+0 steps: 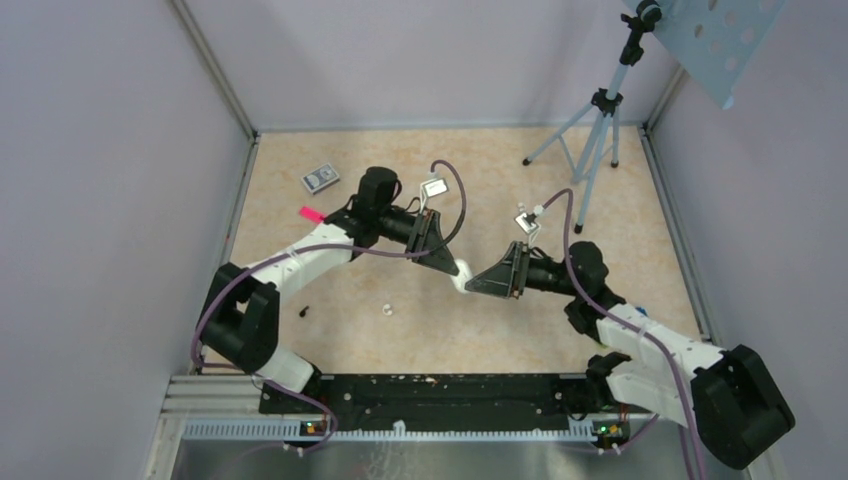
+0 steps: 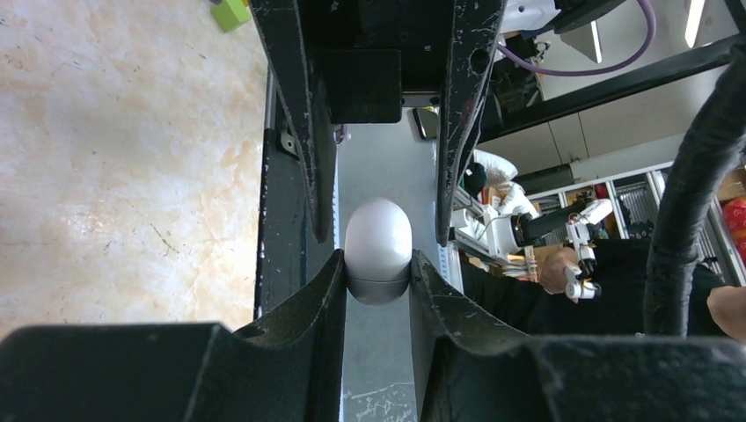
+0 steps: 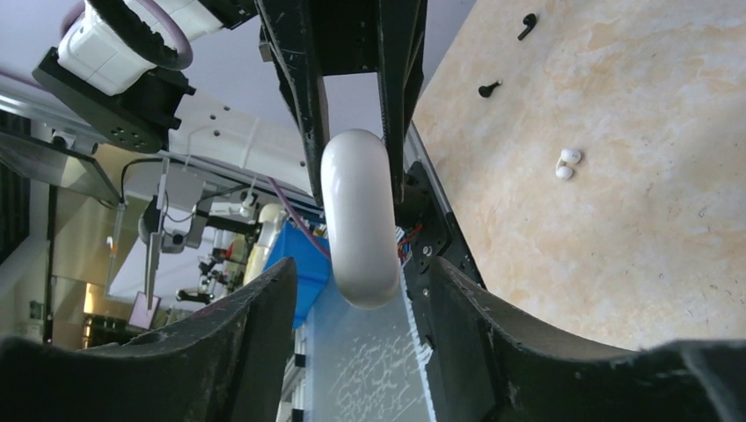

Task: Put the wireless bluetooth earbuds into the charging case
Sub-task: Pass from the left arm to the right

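Right now my left gripper [image 2: 376, 258] clamps a closed white pill-shaped shell [image 2: 378, 230]. My right gripper [image 3: 362, 271] straddles it loosely, jaws wide. Two white earbuds [image 3: 569, 157] lie outside on the table [image 3: 616, 272].

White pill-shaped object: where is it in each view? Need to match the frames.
Top external: white pill-shaped object mid-table, between the two arms' tips.
Left wrist: object at frame centre, clamped in the left gripper.
Right wrist: object centre-left, held from the top of frame by the left gripper; right gripper open around it.
Shared landmark: beige marbled tabletop, on the left in left wrist, on the right in right wrist.
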Controlling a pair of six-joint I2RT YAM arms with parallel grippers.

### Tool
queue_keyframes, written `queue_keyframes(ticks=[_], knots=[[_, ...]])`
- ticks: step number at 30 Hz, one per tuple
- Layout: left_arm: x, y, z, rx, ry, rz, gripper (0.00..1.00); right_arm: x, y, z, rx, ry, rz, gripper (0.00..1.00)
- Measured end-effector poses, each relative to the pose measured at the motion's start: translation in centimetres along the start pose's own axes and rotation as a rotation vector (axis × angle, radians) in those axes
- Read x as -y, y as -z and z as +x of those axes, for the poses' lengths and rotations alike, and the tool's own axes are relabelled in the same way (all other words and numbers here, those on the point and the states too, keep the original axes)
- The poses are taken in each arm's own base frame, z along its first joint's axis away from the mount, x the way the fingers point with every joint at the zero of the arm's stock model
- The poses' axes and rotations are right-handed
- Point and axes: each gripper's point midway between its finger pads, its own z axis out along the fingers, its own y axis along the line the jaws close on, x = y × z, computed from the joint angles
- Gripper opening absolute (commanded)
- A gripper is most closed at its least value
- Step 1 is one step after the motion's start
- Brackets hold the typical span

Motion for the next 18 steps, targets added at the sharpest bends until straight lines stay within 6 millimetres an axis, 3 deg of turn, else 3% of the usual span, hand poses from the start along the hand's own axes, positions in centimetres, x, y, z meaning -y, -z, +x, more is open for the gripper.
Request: queue_keyframes(ticks=[6,18], knots=[[0.5,0.1,0.0,0.0,-0.013,0.006,0.0,0.2,-0.1,0.1,-0.011,0.011,0.002,0.5],[0.8,0.2,-0.4,-0.008,-0.041,-0.018,0.0,-1.2,-0.4,-0.9,0.019,0.013,-0.052,0.5]])
